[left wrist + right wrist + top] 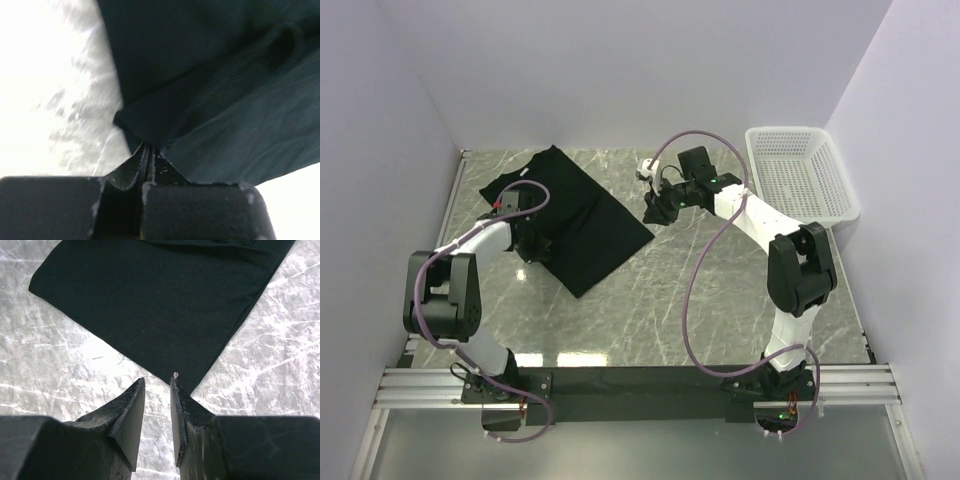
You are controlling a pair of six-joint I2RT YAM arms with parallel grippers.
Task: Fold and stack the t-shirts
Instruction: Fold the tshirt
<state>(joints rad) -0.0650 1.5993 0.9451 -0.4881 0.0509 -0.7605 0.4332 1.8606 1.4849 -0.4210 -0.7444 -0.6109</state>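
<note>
A black t-shirt (575, 220) lies partly folded, as a long slanted shape, on the left half of the marble table (650, 310). My left gripper (532, 243) is at its left edge. In the left wrist view the jaws (148, 152) are shut on a fold of the black t-shirt (215, 100), which is bunched right at the tips. My right gripper (654, 212) hovers just off the shirt's right corner. In the right wrist view it (157, 381) is open a little and empty, with the t-shirt corner (160, 305) flat just beyond the tips. A small white label shows near the shirt's upper left end.
A white plastic basket (840, 185) stands at the back right corner. White walls close the table at the back and sides. A black strip and rail (640, 385) run along the near edge by the arm bases.
</note>
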